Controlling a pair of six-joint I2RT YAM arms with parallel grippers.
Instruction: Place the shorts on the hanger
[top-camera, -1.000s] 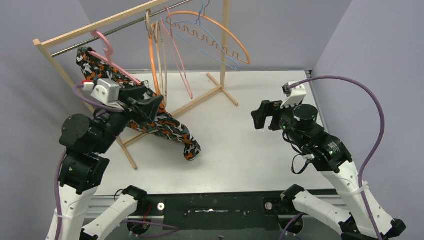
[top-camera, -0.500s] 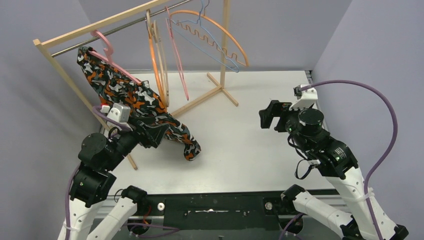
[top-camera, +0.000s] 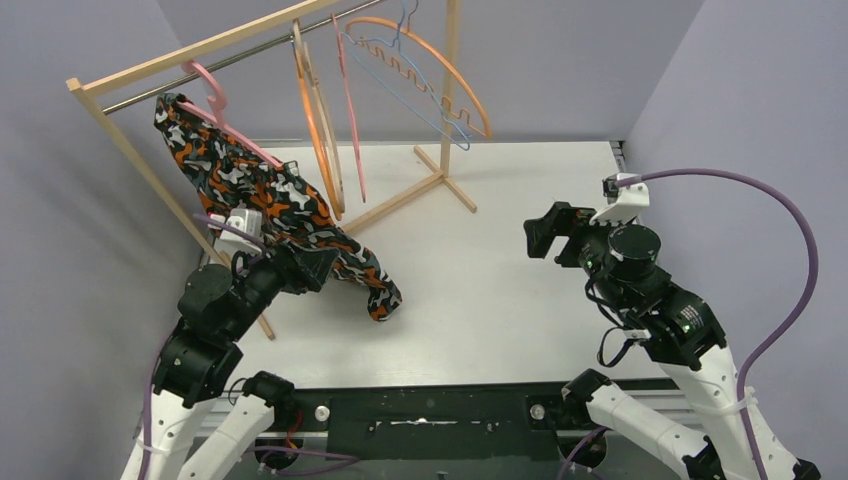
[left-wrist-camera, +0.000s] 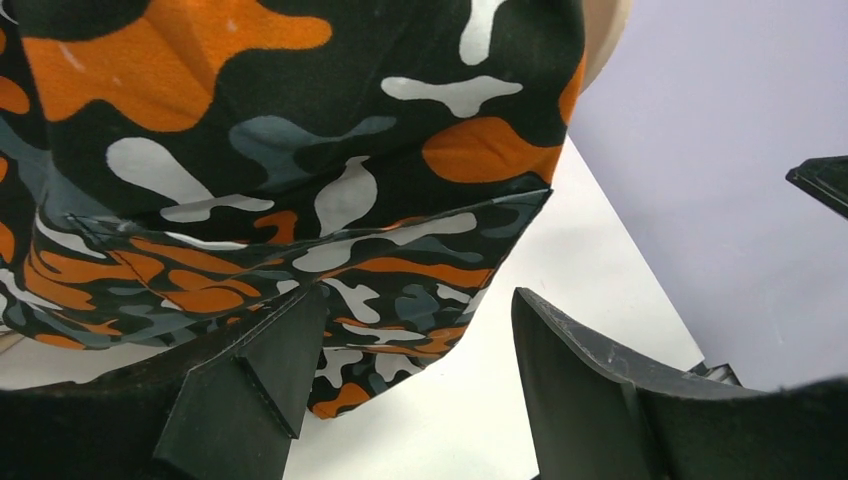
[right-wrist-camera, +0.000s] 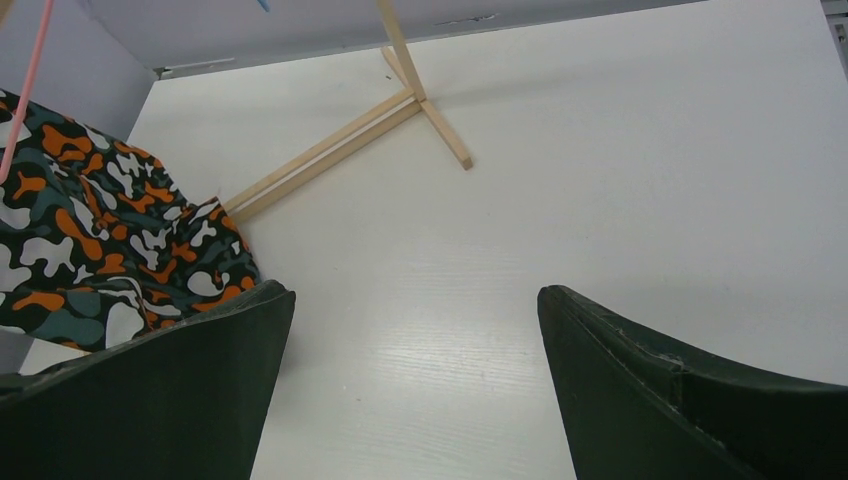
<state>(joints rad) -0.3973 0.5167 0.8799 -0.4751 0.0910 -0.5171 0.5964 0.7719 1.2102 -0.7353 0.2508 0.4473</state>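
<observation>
The camouflage shorts (top-camera: 260, 200) hang over the thick pink hanger (top-camera: 214, 98), whose hook sits on the rail at the rack's left end. Their lower end (top-camera: 378, 290) hangs above the table. They fill the left wrist view (left-wrist-camera: 280, 170) and show at the left of the right wrist view (right-wrist-camera: 90, 250). My left gripper (top-camera: 318, 265) is open and empty, just below and in front of the hanging fabric (left-wrist-camera: 415, 330). My right gripper (top-camera: 540, 235) is open and empty above the table's right half (right-wrist-camera: 415, 330).
A wooden rack (top-camera: 250, 40) with a metal rail stands at the back left, its floor bars (top-camera: 400, 200) crossing the table. Orange hangers (top-camera: 320, 130), a thin pink wire hanger (top-camera: 350, 120) and a blue one (top-camera: 420, 85) hang on the rail. Grey walls enclose the white table (top-camera: 480, 290).
My left gripper has opened a little further and moved down. The shorts hang free on the pink hanger. My right arm has pulled back slightly to the right.
</observation>
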